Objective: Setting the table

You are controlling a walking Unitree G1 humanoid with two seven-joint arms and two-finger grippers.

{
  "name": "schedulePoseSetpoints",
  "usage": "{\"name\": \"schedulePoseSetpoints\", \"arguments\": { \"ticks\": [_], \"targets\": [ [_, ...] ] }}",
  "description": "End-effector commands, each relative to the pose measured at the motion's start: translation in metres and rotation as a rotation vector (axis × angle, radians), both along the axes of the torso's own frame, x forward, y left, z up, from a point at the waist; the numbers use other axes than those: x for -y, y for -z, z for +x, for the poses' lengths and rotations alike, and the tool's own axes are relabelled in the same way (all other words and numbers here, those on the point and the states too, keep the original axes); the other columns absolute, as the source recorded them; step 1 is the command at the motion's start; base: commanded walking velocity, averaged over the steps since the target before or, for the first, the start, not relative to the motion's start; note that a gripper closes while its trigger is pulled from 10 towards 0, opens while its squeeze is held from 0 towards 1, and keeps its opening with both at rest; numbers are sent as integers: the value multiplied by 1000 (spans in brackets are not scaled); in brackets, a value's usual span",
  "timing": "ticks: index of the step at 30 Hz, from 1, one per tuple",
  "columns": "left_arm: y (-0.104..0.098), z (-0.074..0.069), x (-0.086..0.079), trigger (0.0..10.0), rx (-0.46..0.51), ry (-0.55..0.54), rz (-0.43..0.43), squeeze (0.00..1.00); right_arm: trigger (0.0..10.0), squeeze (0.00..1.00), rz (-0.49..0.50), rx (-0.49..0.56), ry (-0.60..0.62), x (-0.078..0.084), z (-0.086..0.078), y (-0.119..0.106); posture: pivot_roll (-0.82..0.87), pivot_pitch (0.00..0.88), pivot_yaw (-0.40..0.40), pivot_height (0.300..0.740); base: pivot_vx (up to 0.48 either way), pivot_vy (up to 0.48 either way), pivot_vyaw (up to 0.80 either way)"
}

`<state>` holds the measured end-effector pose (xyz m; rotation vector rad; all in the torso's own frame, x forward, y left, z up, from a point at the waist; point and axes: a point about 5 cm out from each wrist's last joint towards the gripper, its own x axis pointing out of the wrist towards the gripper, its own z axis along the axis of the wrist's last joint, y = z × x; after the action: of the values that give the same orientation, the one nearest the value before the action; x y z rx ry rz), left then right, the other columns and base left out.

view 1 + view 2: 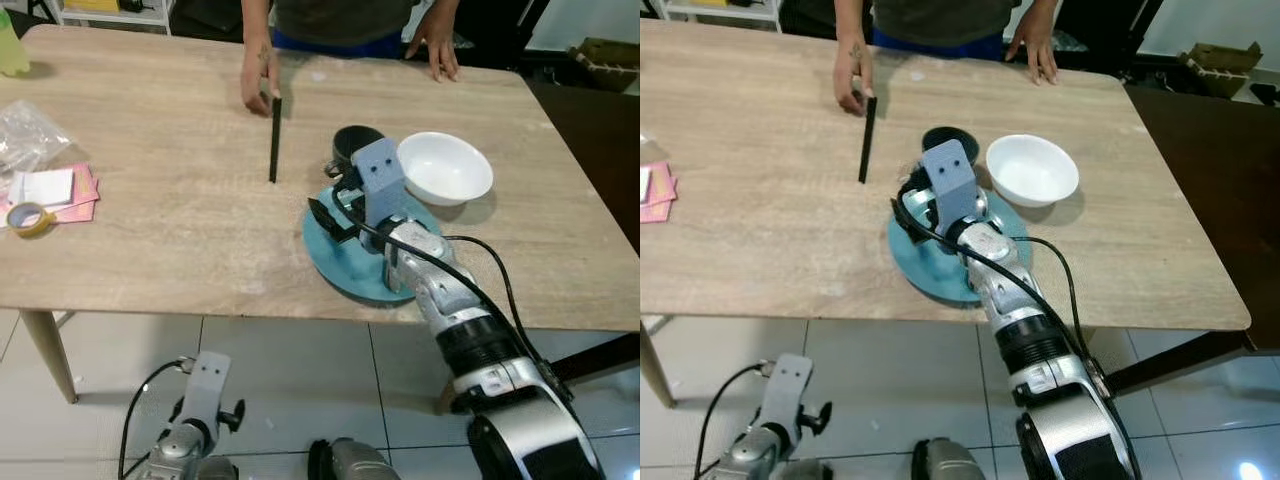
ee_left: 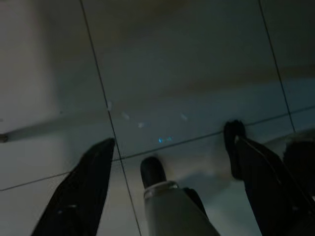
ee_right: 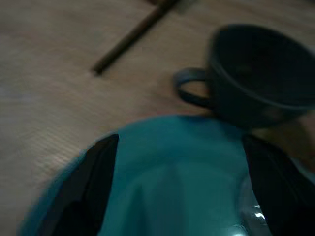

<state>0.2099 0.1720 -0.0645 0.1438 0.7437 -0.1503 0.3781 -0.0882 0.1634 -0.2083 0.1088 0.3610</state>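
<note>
The right gripper is hovering over the blue plate, fingers spread wide and holding nothing. The dark mug is sitting just beyond the plate, the white bowl beside it. A person's hand is touching the black chopsticks (farther up the table). The left gripper is hanging open above floor tiles.
</note>
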Motion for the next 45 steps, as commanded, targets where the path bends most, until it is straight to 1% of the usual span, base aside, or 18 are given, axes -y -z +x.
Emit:
{"name": "schedulePoseSetpoints", "arguments": {
  "ticks": [1,2,3,4,5,6,7,8,10,11,14,16,22,25,34,36,43,45],
  "targets": [
    [4,-7,0,10000,-21,6,2,0,10000,1000,-20,-16,90,9,5,5,82,77,-59,740,0,0,0],
    [4,-7,0,10000,-21,6,2,0,10000,1000,-20,-16,90,9,5,5,82,77,-59,740,0,0,0],
    [4,-8,0,10000,-21,7,3,0,10000,796,-39,-27,164,14,8,7,86,81,-60,740,0,0,0],
    [4,-8,0,10000,-21,8,4,0,10000,796,-53,-34,213,16,10,9,86,81,-60,740,0,0,0],
    [4,-8,0,10000,-21,8,4,0,10000,796,-53,-34,213,16,10,9,86,81,-60,740,0,0,0],
    [5,-8,0,10000,-22,10,6,0,10000,624,-36,-53,240,18,12,11,86,81,-60,740,0,0,0],
    [5,-8,0,10000,-22,10,6,0,10000,624,-36,-53,240,18,12,11,86,81,-60,740,0,0,0],
    [5,-9,0,10000,-23,11,7,0,10000,267,-14,-64,276,20,13,11,87,87,-56,740,0,0,0],
    [5,-9,-1,10000,-23,13,9,0,10000,227,23,-78,302,21,13,11,87,87,-56,740,0,0,0],
    [5,-10,-1,10000,-24,14,10,0,10000,16,71,-102,334,23,14,13,85,89,-55,740,0,0,0],
    [5,-10,-1,10000,-24,16,10,0,10000,0,124,-135,367,26,13,16,85,91,-55,740,0,0,0],
    [5,-10,-1,10000,-23,20,11,0,10000,0,209,-201,405,28,12,24,86,92,-54,740,0,0,0],
    [4,-8,-1,10000,-19,23,12,0,10000,0,256,-279,418,24,10,34,88,93,-54,740,0,0,0],
    [4,-8,-1,10000,-17,25,13,0,10000,0,276,-345,405,16,8,40,88,96,-54,740,0,0,0],
    [4,-8,-1,10000,-15,23,11,0,10000,0,180,-381,396,7,6,41,89,100,-59,740,0,0,0],
    [4,-8,-1,10000,-15,21,10,0,10000,0,132,-383,400,6,4,39,89,100,-59,740,0,0,0],
    [4,-9,0,10000,-14,18,5,0,10000,0,28,-402,439,11,0,31,83,104,-62,740,0,0,0],
    [4,-9,1,10000,-16,20,3,0,10000,0,-4,-408,453,14,-6,31,81,106,-62,740,0,0,0]
  ]
}}
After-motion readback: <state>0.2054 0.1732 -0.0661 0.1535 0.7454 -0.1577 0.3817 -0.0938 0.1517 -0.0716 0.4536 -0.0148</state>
